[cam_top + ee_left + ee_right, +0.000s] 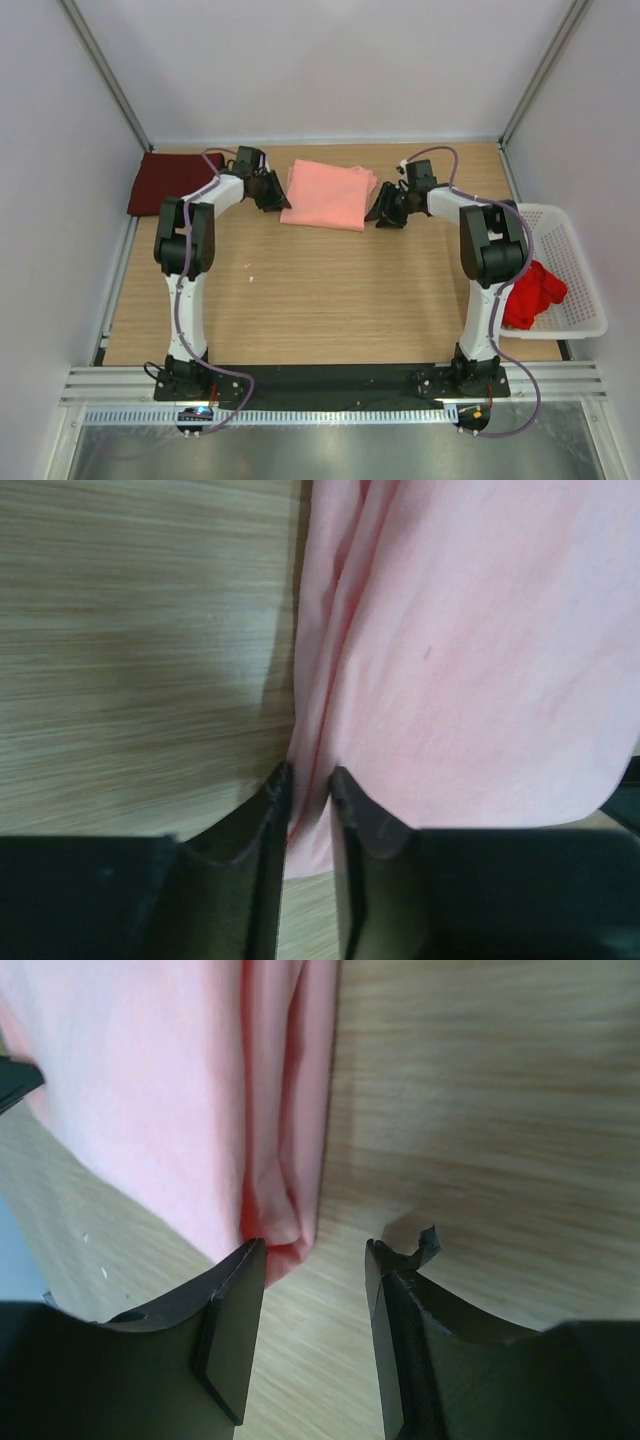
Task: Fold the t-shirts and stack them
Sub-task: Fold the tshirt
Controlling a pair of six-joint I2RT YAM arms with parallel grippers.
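L pincer (310, 778) clamped on pink tee (470, 660) edge | R pincer (314, 1250) apart, beside tee

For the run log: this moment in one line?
left gripper: shut on pink shirt edge | right gripper: open beside it | red shirt: in basket

I can read no text, label, brand, number or sign in any of my views; nothing legible shows anywhere.

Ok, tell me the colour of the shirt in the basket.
The shirt is bright red, the basket white; top external view shows it best.
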